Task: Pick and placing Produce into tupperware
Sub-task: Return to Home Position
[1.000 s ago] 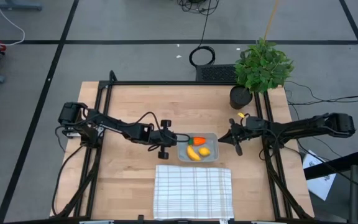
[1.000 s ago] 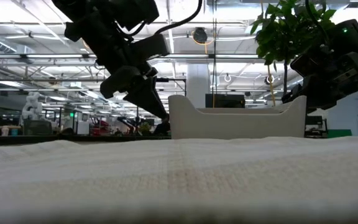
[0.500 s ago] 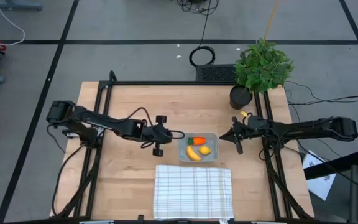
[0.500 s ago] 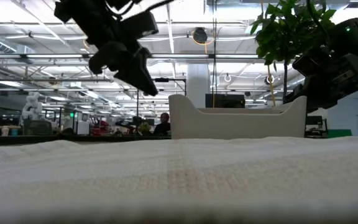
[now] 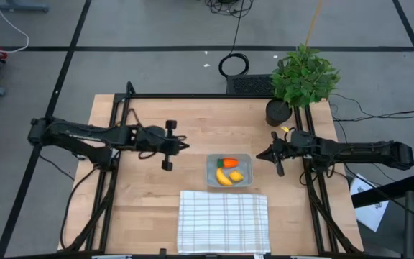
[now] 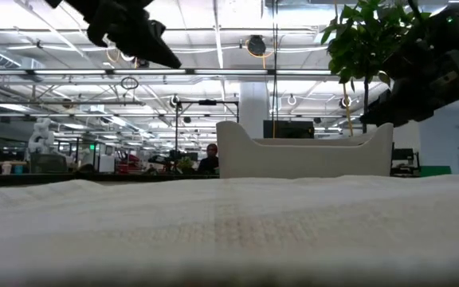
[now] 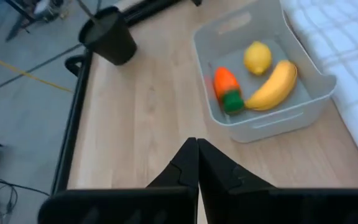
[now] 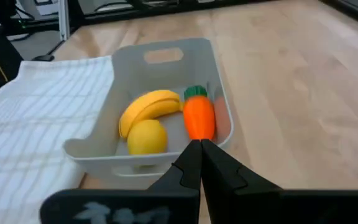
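The grey tupperware (image 5: 229, 170) stands on the wooden table, and all three produce pieces lie inside it: the yellow banana (image 7: 274, 86), the round yellow lemon (image 7: 257, 56) and the orange carrot (image 7: 227, 88) with its green top. They show again in the right wrist view as banana (image 8: 146, 107), lemon (image 8: 146, 137) and carrot (image 8: 198, 117). My left gripper (image 5: 184, 146) is shut and empty, left of the tub and well clear of it. My right gripper (image 5: 258, 155) is shut and empty, just right of the tub.
A white grid-patterned cloth (image 5: 223, 221) lies at the table's near edge, just in front of the tub. A leafy potted plant (image 5: 302, 79) stands at the far right corner. Bare wood (image 5: 149, 187) stretches left of the tub and cloth.
My left gripper has drawn back from the tub's left rim toward the table's left edge, rising as it went, and has stayed shut. My right gripper has held its place beside the tub. The produce and the tub have not moved.
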`<state>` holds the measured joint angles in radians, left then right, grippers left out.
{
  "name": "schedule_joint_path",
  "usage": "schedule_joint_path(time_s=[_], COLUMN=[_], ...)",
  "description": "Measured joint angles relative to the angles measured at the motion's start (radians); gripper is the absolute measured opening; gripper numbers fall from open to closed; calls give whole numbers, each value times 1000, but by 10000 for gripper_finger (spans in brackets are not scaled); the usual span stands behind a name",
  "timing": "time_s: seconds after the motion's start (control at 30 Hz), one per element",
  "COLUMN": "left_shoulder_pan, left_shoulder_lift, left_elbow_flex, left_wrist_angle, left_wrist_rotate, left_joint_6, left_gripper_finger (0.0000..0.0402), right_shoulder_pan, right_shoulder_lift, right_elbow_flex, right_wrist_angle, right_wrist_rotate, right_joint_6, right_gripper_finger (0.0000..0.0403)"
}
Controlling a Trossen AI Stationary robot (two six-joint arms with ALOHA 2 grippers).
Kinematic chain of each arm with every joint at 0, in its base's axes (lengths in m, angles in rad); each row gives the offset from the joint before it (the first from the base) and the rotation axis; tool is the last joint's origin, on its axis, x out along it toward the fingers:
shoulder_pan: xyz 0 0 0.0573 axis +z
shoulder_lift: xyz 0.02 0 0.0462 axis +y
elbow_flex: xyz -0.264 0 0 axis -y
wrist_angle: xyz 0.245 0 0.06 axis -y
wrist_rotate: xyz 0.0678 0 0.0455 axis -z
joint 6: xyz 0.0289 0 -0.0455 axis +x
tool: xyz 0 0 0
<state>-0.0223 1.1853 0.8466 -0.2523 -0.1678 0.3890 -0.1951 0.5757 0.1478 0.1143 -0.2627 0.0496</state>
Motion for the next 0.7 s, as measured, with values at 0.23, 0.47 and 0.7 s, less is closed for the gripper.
schedule_joint_path(time_s=[0.23,0.47,0.7], left_shoulder_pan=[65,127,198], left_shoulder_lift=[-200,-359,-429], left_elbow_flex=[-216,-404,-515], left_wrist_angle=[215,416,498], left_wrist_rotate=[55,104,236], left_joint_6=[-7,-33,-96], left_gripper_finger=[0,0,0], right_shoulder_pan=[-1,-26,-32], right_shoulder_lift=[-171,-324,-432], right_elbow_flex=[2,3,-5], right_wrist_angle=[-51,-90,-49], right_wrist_rotate=[0,-1,-34], right_joint_6=[-33,-62,7], right_gripper_finger=[0,0,0])
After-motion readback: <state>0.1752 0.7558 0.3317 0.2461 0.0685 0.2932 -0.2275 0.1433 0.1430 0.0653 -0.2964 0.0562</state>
